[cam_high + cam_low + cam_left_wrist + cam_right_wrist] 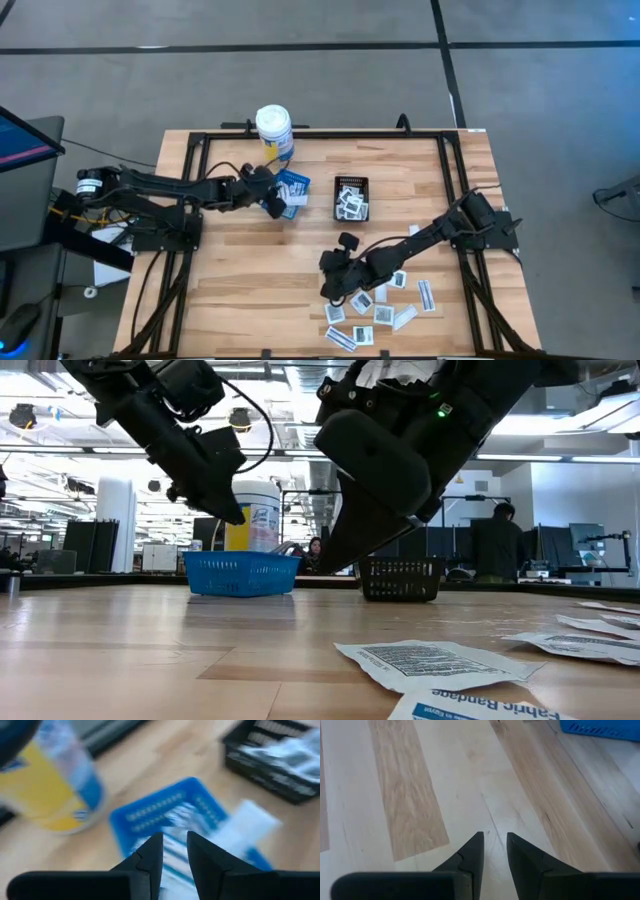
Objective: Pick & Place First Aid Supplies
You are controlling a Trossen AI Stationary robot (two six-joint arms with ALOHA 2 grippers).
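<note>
Packets (385, 305) of first aid supplies lie scattered on the near right part of the desk (250, 290) in the high view, and some more already fill the black tray (352, 198) in the middle. The left hand (272, 203) hangs at the near edge of the blue tray (293, 190), which also holds a few packets, just beside the white bottle (273, 130). The right hand (332, 290) hangs at the left edge of the loose pile; the nearest packets lie just to its right and toward the near edge of the desk, so this arm is clearly the nearer one to them.

In the low view the blue tray (241, 574) and the black tray (401, 579) stand side by side far back, and printed packets (430, 658) lie flat in front. Both arms come down from above; their fingertips are not clear here.

The left wrist view shows the left hand (174, 851) with a narrow gap between its fingers and nothing between them, directly over the blue tray (155, 810) with its white packets. I judge that it has released here.

The right wrist view shows the right hand (494, 850) with a similar narrow gap, empty, over bare wood (410, 795). No packet shows ahead of it, so I think the next pick needs this hand to turn toward the pile
</note>
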